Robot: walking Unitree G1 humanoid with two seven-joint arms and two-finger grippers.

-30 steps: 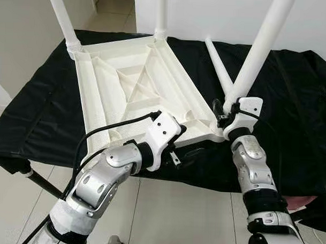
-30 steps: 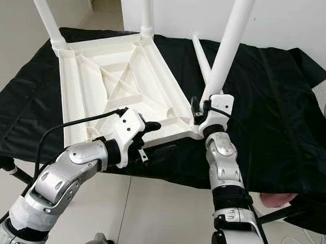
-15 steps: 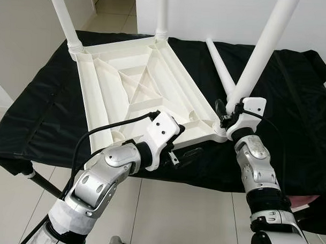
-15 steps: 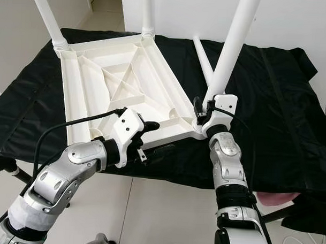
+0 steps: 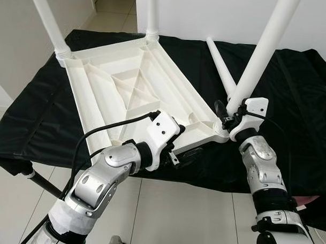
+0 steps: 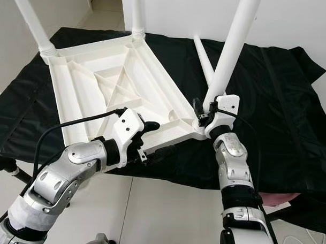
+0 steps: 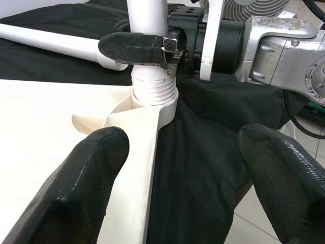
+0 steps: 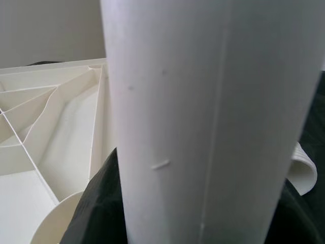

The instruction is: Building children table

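Right gripper [image 5: 226,114] is clamped on the white leg [image 5: 259,58] just above its threaded socket at the near-right corner of the upturned tabletop [image 5: 126,88] — stiff, light, slick plastic, I judge. Left gripper [image 5: 186,155] gapes beside it — empty.

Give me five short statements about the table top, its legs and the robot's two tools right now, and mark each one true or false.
1. The white table top lies underside up on the black cloth. True.
2. The right tool is shut on the near leg just above its socket. True.
3. Four legs stand in the table top. False: three stand; a loose leg lies on the cloth.
4. The left tool is clamped on a leg. False: it is open at the near edge.
5. The cloth is red. False: black.
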